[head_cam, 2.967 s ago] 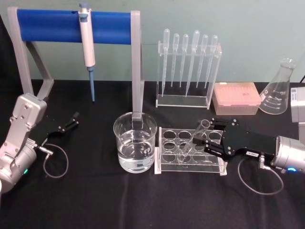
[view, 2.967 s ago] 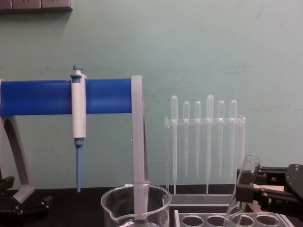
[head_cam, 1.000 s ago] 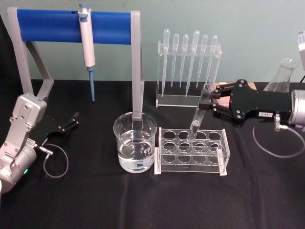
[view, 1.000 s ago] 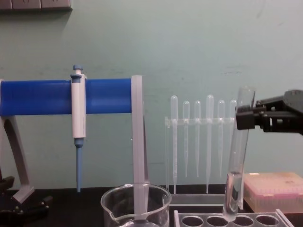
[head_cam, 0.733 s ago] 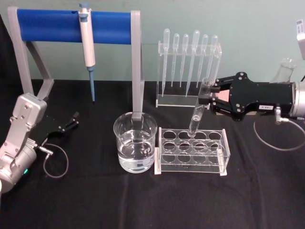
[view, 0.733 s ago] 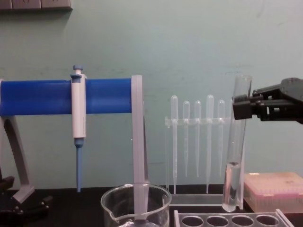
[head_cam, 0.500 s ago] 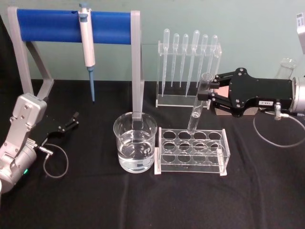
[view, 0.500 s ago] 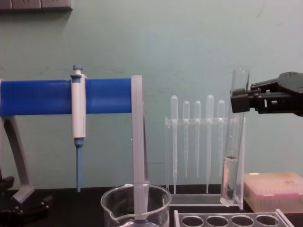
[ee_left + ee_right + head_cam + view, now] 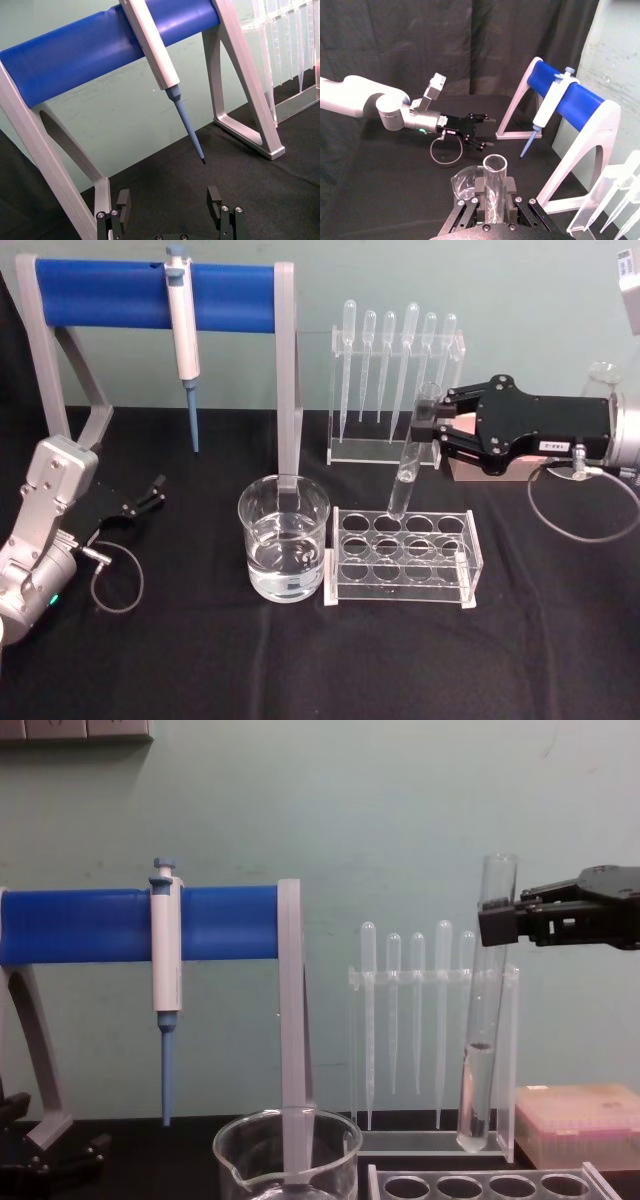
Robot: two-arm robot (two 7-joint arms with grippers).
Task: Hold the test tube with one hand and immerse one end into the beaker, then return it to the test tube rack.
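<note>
nearest the robot, the beaker, part-filled with clear liquid, stands just left of the test tube rack; neither has shifted.

change: the test tube, which three seconds ago leaned in a rack hole, has been drawn up and out by the right gripper. the gripper's fingers pinch it just below the open rim. the tube now hangs nearly upright, its round bottom clear above the rack's back row. in the last half second it has risen further and drifted slightly toward the beaker.

reading: extraction looks complete; the carry to the beaker, the dip and the return are not yet done.

the left gripper, fingers spread and holding nothing, lies parked at the table's left, as before. behind stand the pipettor on its blue-barred stand and the row of plastic pipettes.

obscured: the chest view cuts off the beaker's lower half and all but the top of the rack. the pink tip box and the conical flask are largely hidden behind the right arm in the head view. in the right wrist view the gripper body covers much of the beaker.
</note>
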